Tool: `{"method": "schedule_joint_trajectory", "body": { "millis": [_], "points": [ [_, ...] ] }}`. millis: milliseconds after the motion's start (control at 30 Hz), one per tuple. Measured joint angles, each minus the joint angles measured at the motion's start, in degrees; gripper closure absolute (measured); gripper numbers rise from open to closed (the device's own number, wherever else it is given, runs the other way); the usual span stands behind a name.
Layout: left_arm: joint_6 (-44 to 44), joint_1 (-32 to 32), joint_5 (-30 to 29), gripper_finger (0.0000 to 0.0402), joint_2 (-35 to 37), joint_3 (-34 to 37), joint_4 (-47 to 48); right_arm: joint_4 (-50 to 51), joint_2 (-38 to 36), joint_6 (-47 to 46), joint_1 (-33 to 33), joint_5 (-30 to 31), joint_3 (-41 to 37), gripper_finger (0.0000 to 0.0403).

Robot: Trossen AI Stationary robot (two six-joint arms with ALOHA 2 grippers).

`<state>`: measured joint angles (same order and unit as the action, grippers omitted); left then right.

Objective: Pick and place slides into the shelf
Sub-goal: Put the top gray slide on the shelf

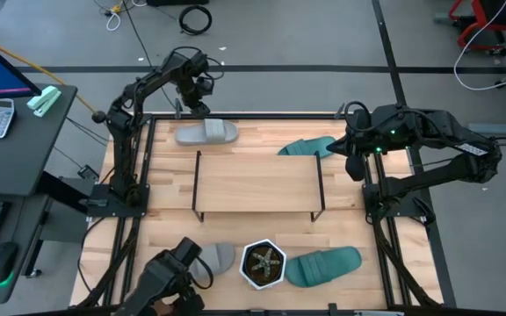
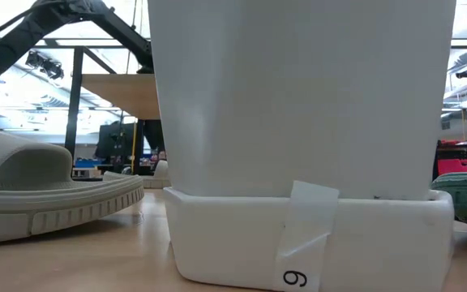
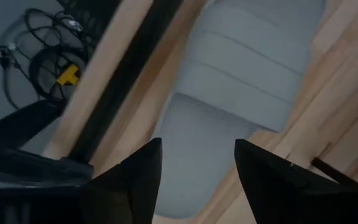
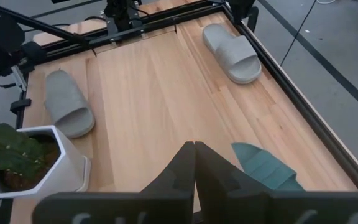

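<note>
Wooden tabletop (image 1: pixel 165 219) is shown from above. Along the near edge a light grey slide (image 1: pixel 216 257), a hexagonal potted plant (image 1: pixel 263 264) and a teal slide (image 1: pixel 323 266) are set in a row; the plant's white pot fills most of the low view. At mid-table the shelf (image 1: pixel 257 184) is seen, with nothing resting on its top board. Beyond it, near the far edge, a second grey slide (image 1: pixel 206 133) and a second teal slide (image 1: pixel 310 147) are laid. The left gripper (image 3: pixel 197 163) is held just above the far grey slide, fingers parted and gripping nothing. The right gripper (image 4: pixel 194 163) is poised over the far teal slide, fingers pressed together, holding nothing.
</note>
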<state>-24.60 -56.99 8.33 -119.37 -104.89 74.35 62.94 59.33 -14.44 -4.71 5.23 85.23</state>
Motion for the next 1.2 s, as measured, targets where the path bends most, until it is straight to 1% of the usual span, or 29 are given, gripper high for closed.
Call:
{"method": "schedule_joint_trajectory", "body": {
  "millis": [67,133,300,400,633,800,967,1200],
  "points": [
    [0.2,0.08,2.97,0.0189,0.0,1.11,-0.23,0.02,0.0,0.0,0.0,0.0,0.0,0.0386],
    [0.44,0.42,4.4,0.0191,0.0,2.09,-0.37,0.01,0.0,-0.02,0.0,0.0,0.0,0.0386],
    [2.27,1.45,5.03,0.0201,0.02,3.34,-0.99,0.02,0.0,-0.02,0.0,0.02,0.0,0.0386],
    [3.68,1.98,5.03,0.0201,0.02,4.41,-3.04,0.0,0.0,-0.02,0.0,0.02,0.0,0.0386],
    [11.04,1.82,4.77,0.0192,0.07,7.55,-4.93,0.0,0.0,-0.21,0.0,0.02,0.0,0.0386],
    [18.52,1.77,5.03,0.0194,0.04,9.94,-9.0,0.0,0.0,-0.37,0.0,0.03,0.0,0.0386],
    [23.56,1.75,8.89,0.0201,0.04,12.29,-13.54,0.0,0.0,-0.38,0.0,0.04,0.0,0.0386],
    [27.71,1.69,13.6,0.0204,0.07,15.28,-18.51,0.0,0.0,-0.42,0.0,0.04,0.0,0.0386]
  ]
}}
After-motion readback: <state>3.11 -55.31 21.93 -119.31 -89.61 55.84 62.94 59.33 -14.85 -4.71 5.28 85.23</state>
